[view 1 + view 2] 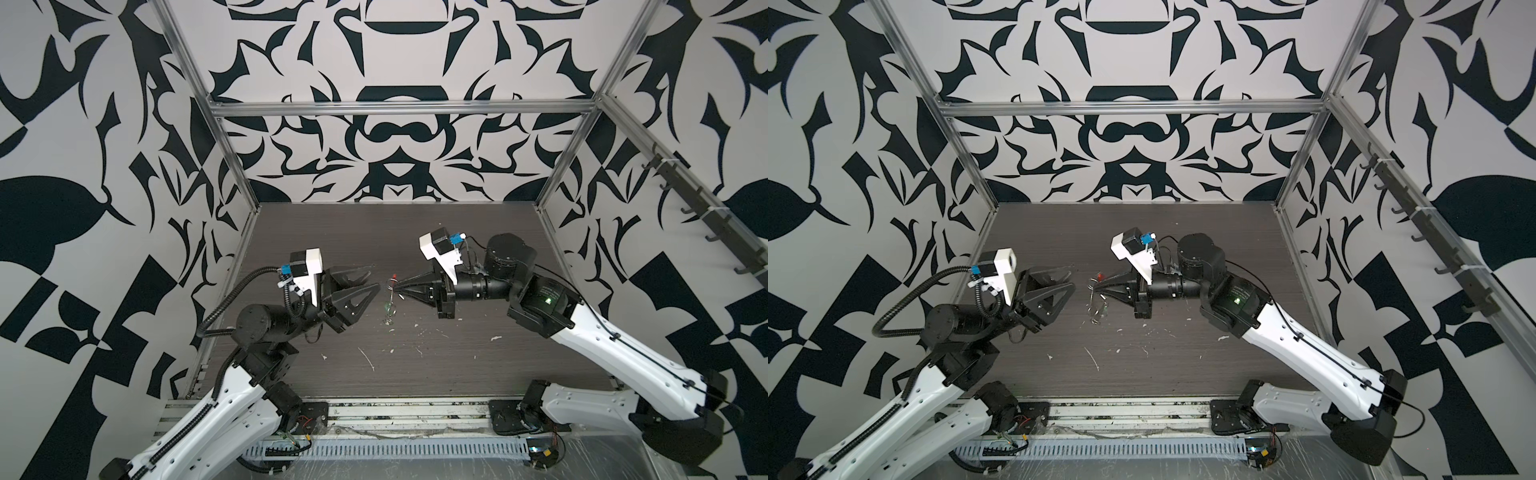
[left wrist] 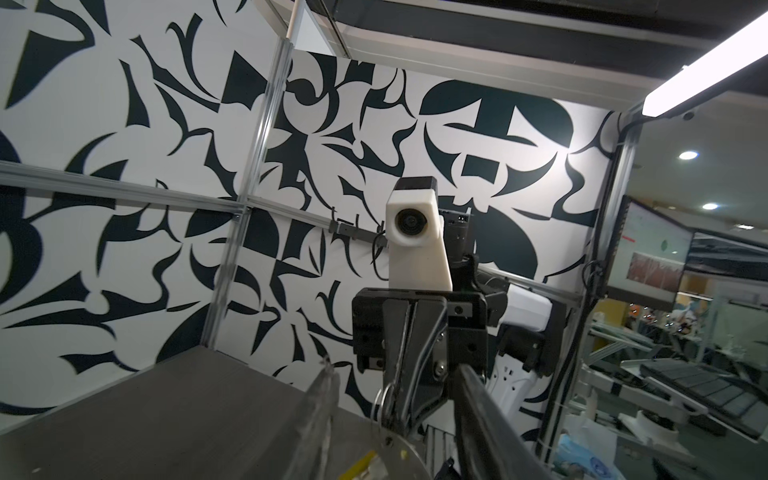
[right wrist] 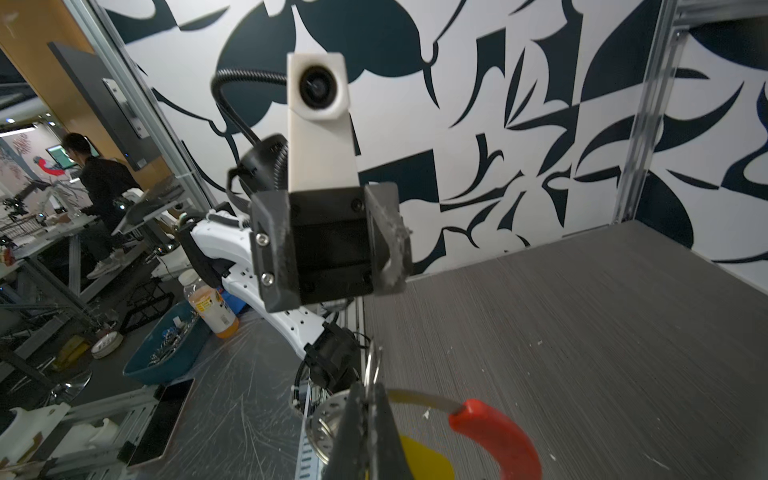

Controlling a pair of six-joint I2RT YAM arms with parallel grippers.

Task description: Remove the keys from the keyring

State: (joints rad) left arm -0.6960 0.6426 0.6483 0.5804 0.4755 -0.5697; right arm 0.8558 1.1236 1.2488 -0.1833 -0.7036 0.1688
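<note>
Your right end effector [image 1: 398, 286] pinches the keyring [image 3: 494, 432] above the middle of the counter [image 1: 415, 374], green key [image 1: 390, 308] dangling below; your left end effector [image 1: 375, 279] hovers just beside, jaws parted, empty. The counter is dark wood-grain, white-flecked toward its near edge; black-and-white patterned walls [image 1: 395, 137] enclose it

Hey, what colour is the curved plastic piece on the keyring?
Red. The curved plastic piece shows best in the right wrist view.

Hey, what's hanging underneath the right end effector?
The right end effector pinches the keyring, red segment showing; a green tag and yellow tag dangle below. Its fingers cover where the tags attach.
</note>
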